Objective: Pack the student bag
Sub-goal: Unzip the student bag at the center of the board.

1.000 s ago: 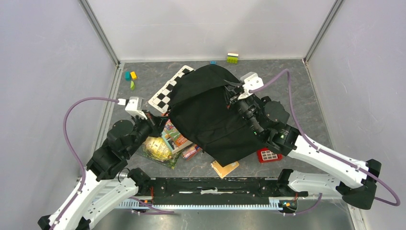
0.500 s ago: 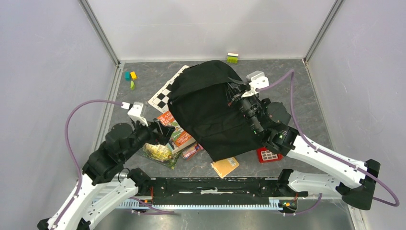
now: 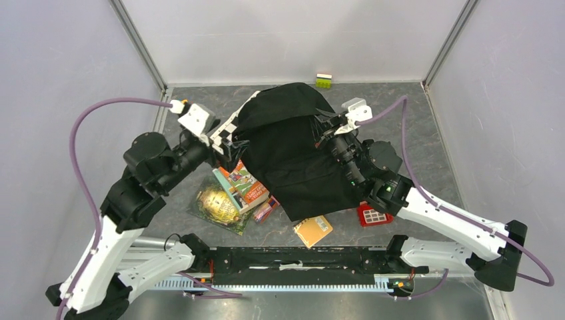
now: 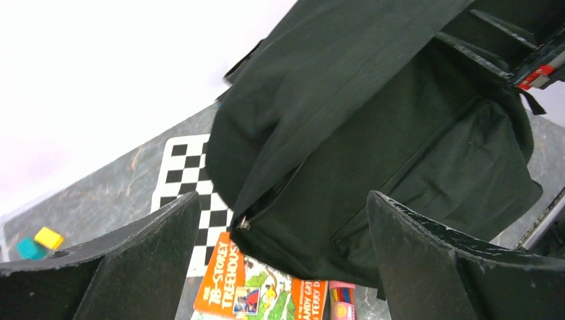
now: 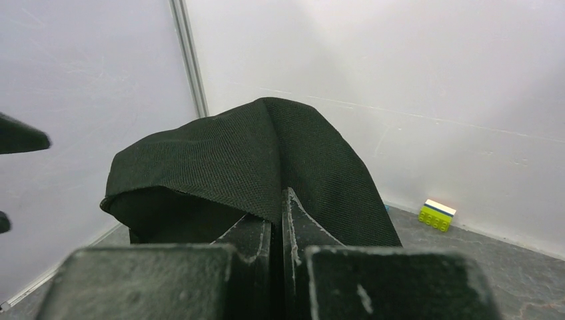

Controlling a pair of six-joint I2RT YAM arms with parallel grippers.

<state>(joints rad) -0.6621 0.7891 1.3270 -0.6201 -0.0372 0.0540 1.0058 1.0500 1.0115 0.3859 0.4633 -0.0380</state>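
Note:
The student bag (image 3: 286,157) is a big black fabric backpack lying mid-table, its top fabric pulled up into a peak. My right gripper (image 3: 322,131) is shut on a fold of that fabric (image 5: 266,143), with the cloth draped over its closed fingers (image 5: 256,230). My left gripper (image 3: 222,148) stands wide open just left of the bag, holding nothing. In the left wrist view its two fingers (image 4: 140,260) frame the bag's lower edge (image 4: 373,147) and a zip pull (image 4: 242,223).
An orange treehouse book (image 3: 241,183) (image 4: 223,280) and a pink pencil pack (image 3: 266,210) poke out under the bag. A checkerboard (image 3: 225,131), green-gold book (image 3: 216,205), orange notebook (image 3: 313,230) and red calculator (image 3: 373,215) lie around it. A green brick (image 3: 324,81) sits by the back wall.
My left gripper has opened wide, and its arm has risen and swung toward the bag's upper left edge. The right gripper stays shut on the fabric, shifted slightly right.

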